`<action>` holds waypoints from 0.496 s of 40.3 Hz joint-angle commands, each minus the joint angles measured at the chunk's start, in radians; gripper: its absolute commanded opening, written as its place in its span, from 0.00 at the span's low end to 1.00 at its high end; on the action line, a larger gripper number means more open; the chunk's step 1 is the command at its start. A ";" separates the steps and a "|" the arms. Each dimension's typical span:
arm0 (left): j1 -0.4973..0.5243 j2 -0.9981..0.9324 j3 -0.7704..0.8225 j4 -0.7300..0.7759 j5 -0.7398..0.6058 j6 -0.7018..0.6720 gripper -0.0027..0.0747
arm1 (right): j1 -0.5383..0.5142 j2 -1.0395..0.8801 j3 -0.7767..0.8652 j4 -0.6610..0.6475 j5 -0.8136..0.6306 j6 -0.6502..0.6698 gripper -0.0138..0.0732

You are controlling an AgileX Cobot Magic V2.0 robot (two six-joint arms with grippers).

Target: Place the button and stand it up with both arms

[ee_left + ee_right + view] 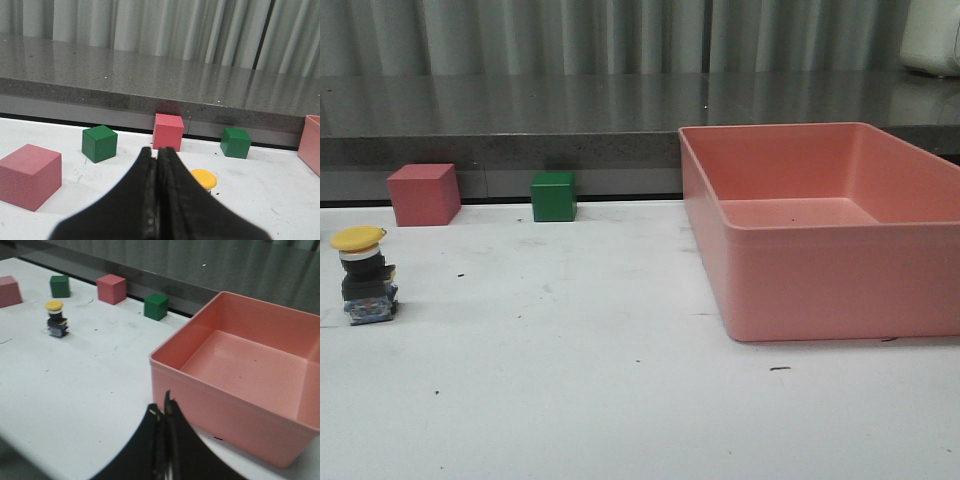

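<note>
Both sets of jaws read as closed on my wrist feeds: the left gripper (157, 165) has its two tapered black fingers pressed together with nothing between them, and the right gripper (164, 415) shows the same, its tips meeting over the near wall of the large salmon-pink plastic bin (210, 402). Neither arm appears in my front camera.

From the front I see the small push-button switch with the round yellow mushroom cap (365, 275) standing upright on the white tabletop (570, 380), cap on top and blocky black-and-blue base down, out at about nine o'clock from the table's middle. It touches nothing. At roughly twelve o'clock from it, against the dark grey ledge (520, 120), sits a pink cube (423, 194), and a green cube (553, 196) rests further along that ledge toward one o'clock. The bin takes up the three o'clock side, well apart from the button, and I see nothing inside it.

On the left wrist feed only the yellow cap shows, just beyond the closed fingertips, the body hidden behind them. That feed also picks up a second pink cube (30, 176) and a second green cube (100, 143) nearer the arm.
</note>
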 commanded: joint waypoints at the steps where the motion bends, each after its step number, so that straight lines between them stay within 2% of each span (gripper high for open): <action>1: -0.006 -0.025 0.016 0.001 -0.087 -0.002 0.01 | -0.071 -0.039 0.089 0.011 -0.213 -0.010 0.08; 17: -0.006 -0.025 0.016 0.001 -0.087 -0.002 0.01 | -0.341 -0.114 0.306 0.021 -0.516 -0.010 0.08; 20: -0.006 -0.025 0.016 0.001 -0.087 -0.002 0.01 | -0.368 -0.114 0.308 0.021 -0.517 -0.010 0.08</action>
